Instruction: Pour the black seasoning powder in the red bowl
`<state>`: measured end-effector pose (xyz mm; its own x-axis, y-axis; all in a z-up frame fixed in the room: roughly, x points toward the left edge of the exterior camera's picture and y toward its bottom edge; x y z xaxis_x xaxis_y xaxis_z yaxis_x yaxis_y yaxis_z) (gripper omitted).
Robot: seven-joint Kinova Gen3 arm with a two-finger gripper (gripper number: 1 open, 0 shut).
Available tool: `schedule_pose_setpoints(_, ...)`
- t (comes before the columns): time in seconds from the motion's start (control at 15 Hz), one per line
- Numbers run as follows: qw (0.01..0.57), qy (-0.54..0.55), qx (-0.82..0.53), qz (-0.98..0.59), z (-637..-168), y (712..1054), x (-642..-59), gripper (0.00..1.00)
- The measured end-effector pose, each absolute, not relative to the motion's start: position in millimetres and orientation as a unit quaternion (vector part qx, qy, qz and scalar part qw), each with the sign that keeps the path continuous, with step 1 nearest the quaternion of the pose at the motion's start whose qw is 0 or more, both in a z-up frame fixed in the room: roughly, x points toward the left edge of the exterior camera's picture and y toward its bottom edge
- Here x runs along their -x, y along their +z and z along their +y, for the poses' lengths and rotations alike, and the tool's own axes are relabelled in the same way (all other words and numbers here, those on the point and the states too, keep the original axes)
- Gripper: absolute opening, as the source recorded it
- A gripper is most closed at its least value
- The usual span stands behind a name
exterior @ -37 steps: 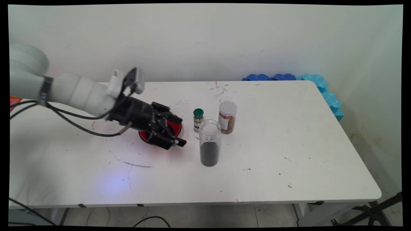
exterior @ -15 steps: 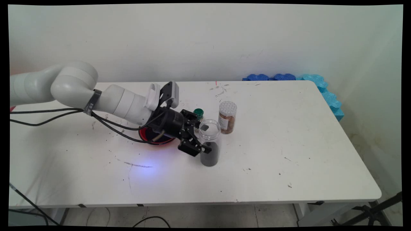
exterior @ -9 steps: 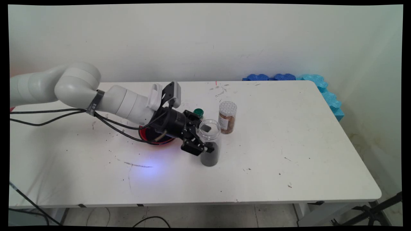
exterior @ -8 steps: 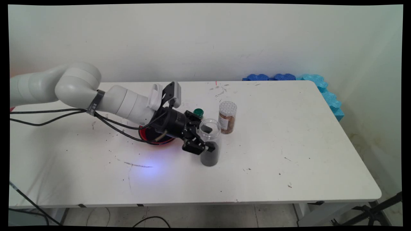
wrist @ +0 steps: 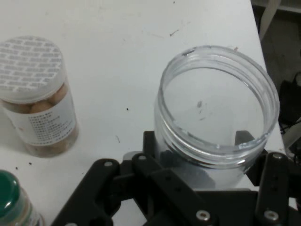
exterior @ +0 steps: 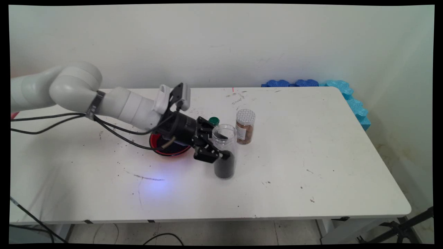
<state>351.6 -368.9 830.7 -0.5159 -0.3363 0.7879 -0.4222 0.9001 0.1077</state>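
- Your tool [exterior: 224, 145] is pinching the clear open jar [exterior: 225, 164] about halfway up its wall, one finger on the near side and one on the far side; in the hand view the tool [wrist: 197, 141] straddles the jar [wrist: 216, 153] just under its threaded neck.
- The jar sits at mid-worktop [exterior: 294, 155], upright or very nearly so, its lower half filled with something dark and its mouth uncovered.
- With no lid on, I'd judge that level is what matters: keep the wrist from rolling and move slowly so the dark fill stays put.
- The wall looks like smooth, thin plastic, so squeeze firmly enough to stop slipping but not enough to buckle it.
- Mind the neighbours: the green-capped bottle [exterior: 214, 121] stands close at the jar's 11 o'clock, right beside the tool's linkage, and the white-lidded jar of brown pieces [exterior: 245, 126] is near at 1 o'clock.
- The red bowl [exterior: 169, 149] lies at 9 o'clock, under the wrist and its cables [exterior: 114, 133]; keep those out of it.
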Motion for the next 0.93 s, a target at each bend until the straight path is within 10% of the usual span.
schedule_pose_setpoints(0.93, 0.437, 0.040, -0.256, -0.861, -341.0, 931.0, -415.7, 0.00)
